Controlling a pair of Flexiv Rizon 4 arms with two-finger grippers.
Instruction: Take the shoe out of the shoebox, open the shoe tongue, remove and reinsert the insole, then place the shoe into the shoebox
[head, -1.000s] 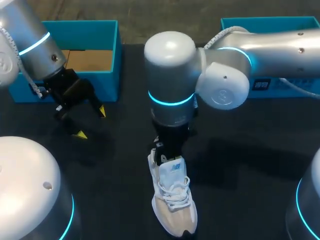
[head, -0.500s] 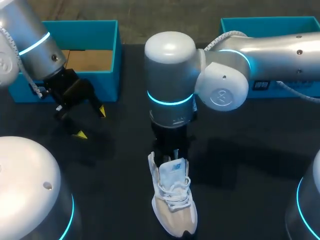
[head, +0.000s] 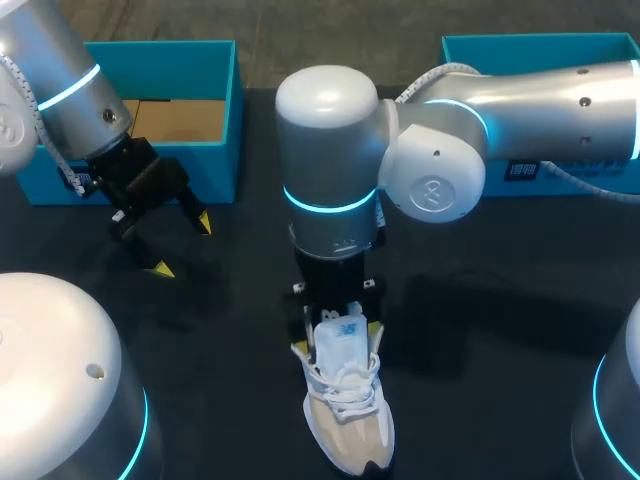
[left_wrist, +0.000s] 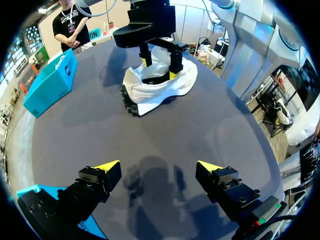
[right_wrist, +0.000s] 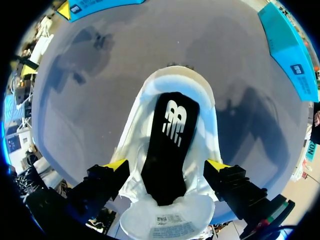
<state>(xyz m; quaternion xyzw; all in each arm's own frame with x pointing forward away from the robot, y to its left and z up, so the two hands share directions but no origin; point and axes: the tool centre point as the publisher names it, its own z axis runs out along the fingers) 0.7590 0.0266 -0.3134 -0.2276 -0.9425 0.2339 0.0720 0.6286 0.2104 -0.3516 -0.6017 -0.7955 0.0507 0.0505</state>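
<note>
A white and beige shoe (head: 347, 405) stands on the dark table near the front middle, with its tongue (head: 343, 335) pulled up. My right gripper (head: 334, 305) hangs open over the shoe's mouth. In the right wrist view its fingers (right_wrist: 116, 167) stand wide to either side of the shoe (right_wrist: 145, 125), and the black insole (right_wrist: 170, 135) lies inside, between them. My left gripper (head: 180, 245) is open over bare table at the left, holding nothing. In the left wrist view the shoe (left_wrist: 165, 87) lies well ahead of my left gripper (left_wrist: 158, 167), under my right gripper (left_wrist: 159, 67).
An open blue shoebox (head: 215, 95) with a brown bottom stands at the back left, just behind my left gripper. A second blue box (head: 540, 60) sits at the back right, under my right arm. Bare dark table lies between my left gripper and the shoe.
My right gripper has opened from shut at the top of the shoe. Its wrist shifted slightly left and nearer the shoe. The left arm has not moved.
</note>
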